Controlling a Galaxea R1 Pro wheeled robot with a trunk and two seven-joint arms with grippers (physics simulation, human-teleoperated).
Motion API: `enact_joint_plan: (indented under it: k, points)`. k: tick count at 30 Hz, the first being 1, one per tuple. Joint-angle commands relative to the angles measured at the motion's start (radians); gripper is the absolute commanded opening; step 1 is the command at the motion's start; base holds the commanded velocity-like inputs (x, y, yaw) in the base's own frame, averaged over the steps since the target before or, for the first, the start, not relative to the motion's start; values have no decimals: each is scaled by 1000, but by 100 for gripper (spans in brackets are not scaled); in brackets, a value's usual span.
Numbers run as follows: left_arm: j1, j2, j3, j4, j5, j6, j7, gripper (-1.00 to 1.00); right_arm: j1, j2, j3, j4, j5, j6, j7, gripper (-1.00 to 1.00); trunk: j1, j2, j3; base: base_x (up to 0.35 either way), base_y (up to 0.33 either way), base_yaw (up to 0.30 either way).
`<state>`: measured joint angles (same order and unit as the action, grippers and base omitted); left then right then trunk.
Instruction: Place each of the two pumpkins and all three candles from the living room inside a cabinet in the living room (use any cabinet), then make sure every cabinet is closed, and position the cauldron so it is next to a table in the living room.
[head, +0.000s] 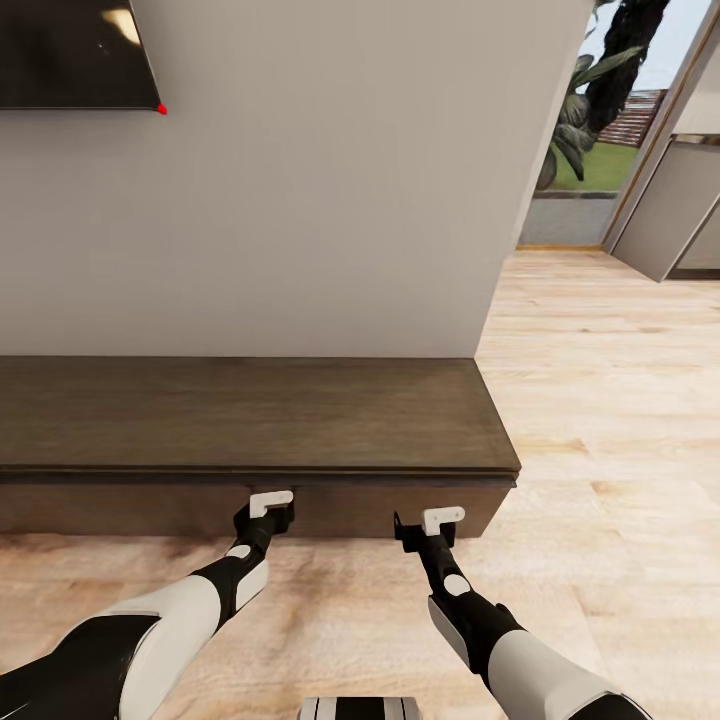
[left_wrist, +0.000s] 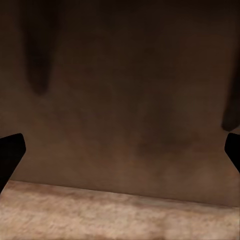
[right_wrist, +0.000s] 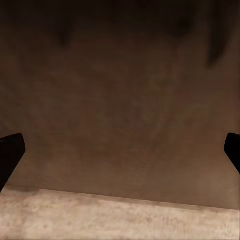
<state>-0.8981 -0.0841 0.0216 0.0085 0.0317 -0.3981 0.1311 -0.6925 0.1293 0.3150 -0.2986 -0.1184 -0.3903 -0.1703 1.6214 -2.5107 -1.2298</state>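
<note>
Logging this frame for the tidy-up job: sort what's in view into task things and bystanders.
Belongs to the job:
- cabinet, long, dark wood, fronts shut as far as visible
- left end effector, at the cabinet front
- right end effector, likewise

Just around:
- wall screen
- plank floor
- plants outside

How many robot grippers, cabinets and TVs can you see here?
Grippers: 2, the left gripper and the right gripper
Cabinets: 1, the long dark-brown cabinet
TVs: 1, the TV on the wall
Total: 4

No readable text, label or number anywhere.
</note>
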Motion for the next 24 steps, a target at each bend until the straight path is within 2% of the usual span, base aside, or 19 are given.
enact_joint_plan:
  k: [1, 24]
  points:
    - [-1, 0, 3, 1, 3, -4, 1, 100, -1, 0, 9, 1, -10, -4, -5, 100, 0, 0, -1, 0, 0, 0]
    - [-1, 0, 3, 1, 3, -4, 1, 100, -1, 0, 9, 1, -10, -4, -5, 100, 0, 0, -1, 8, 0, 0]
